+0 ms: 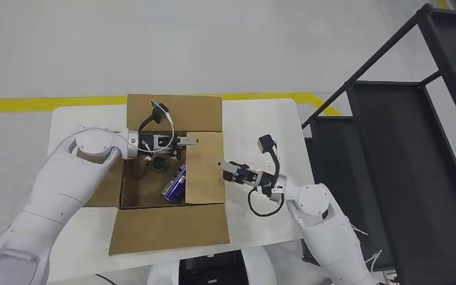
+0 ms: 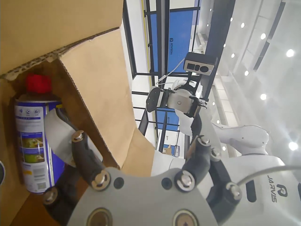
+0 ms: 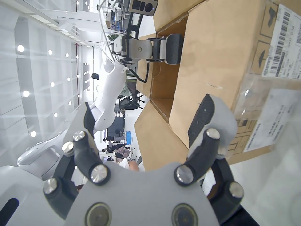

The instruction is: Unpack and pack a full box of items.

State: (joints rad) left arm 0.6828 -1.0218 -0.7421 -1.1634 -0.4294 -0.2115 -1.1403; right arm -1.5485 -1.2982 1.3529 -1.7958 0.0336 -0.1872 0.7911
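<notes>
step: unpacking, by my judgement | left gripper (image 1: pixel 187 140) spread open, empty, over the box (image 1: pixel 171 226) opening, far side | right gripper (image 1: pixel 222 169) open, empty, just right of box | spray can (image 1: pixel 174 184) lies inside, near-right | next: left works at the right flap to open it

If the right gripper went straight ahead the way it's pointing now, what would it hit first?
Most likely the cardboard box. The right gripper, jaws open, points at the box's near outer side and flap. How far off that side lies is hard to judge.
</notes>
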